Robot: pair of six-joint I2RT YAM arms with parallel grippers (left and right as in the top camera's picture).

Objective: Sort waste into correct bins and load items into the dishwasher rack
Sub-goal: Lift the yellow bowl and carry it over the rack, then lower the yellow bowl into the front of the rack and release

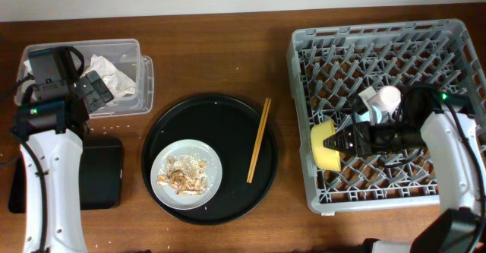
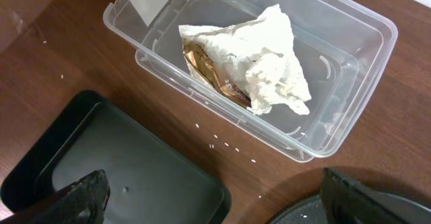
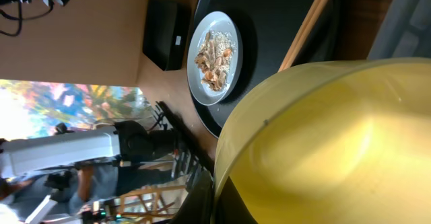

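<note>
At the far left corner the left gripper (image 1: pixel 97 90) hangs wide open and empty over the box (image 2: pixel 377 42), which holds the napkin (image 2: pixel 269 62) and wrapper (image 2: pixel 209 69). Mid-worktop, the plate (image 1: pixel 206 154) of scraps (image 1: pixel 182 177) and the chopsticks (image 1: pixel 258 140) sit on the round tray (image 1: pixel 228 116), with the sticks running far edge to near, slightly slanted. Near the right edge the right gripper (image 1: pixel 339 141) looks clamped on the bowl (image 1: pixel 320 148), low in the rack's (image 1: pixel 380 48) left side. The bowl is tipped on edge, probably so the pegs can hold it, and which way its mouth faces is unclear.

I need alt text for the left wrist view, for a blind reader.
A clear plastic box on a wooden table holds a crumpled white napkin lying over a brown wrapper. A shallow black tray sits beside it.
</note>
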